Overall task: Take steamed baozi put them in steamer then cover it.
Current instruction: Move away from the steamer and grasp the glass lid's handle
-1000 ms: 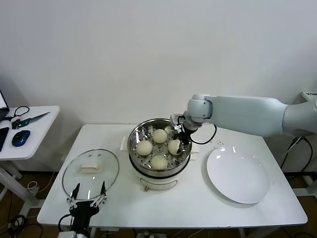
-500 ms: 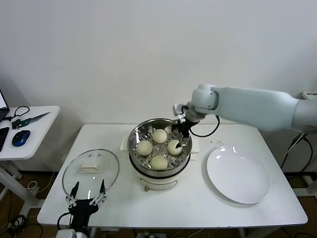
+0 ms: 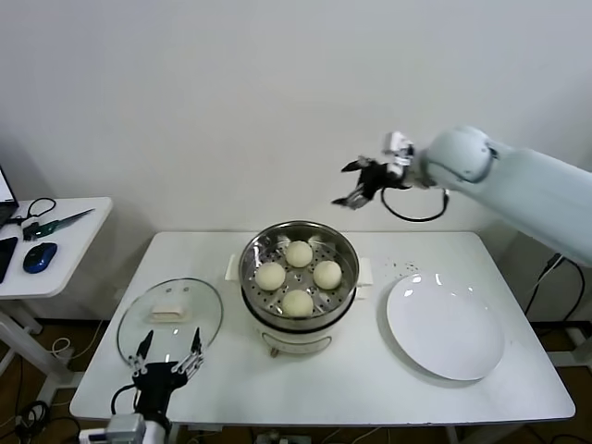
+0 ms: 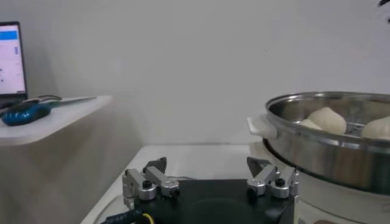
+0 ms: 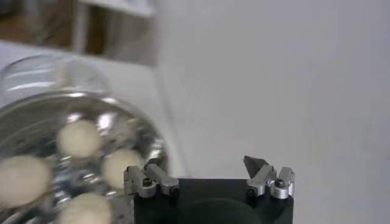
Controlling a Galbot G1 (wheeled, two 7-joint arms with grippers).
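From the head view, four baozi (image 3: 298, 276) sit on the perforated tray of the steamer (image 3: 298, 319), spaced apart so none touch, and the plate (image 3: 446, 326) to its right is bare, so loading looks done. The right gripper (image 3: 355, 182) hangs high above and behind the pot, jaws spread and holding nothing (clear of the rim, I judge, to leave room for covering). The cover (image 3: 169, 324) lies flat on the table (image 3: 370, 388) left of the steamer, handle up, with the left gripper (image 3: 167, 362) just in front of it, jaws spread. The left wrist view shows those fingers (image 4: 145, 182) empty, the steamer (image 4: 329, 149) beside them. The right wrist view looks down on the baozi (image 5: 79, 137) past open fingers (image 5: 148, 179).
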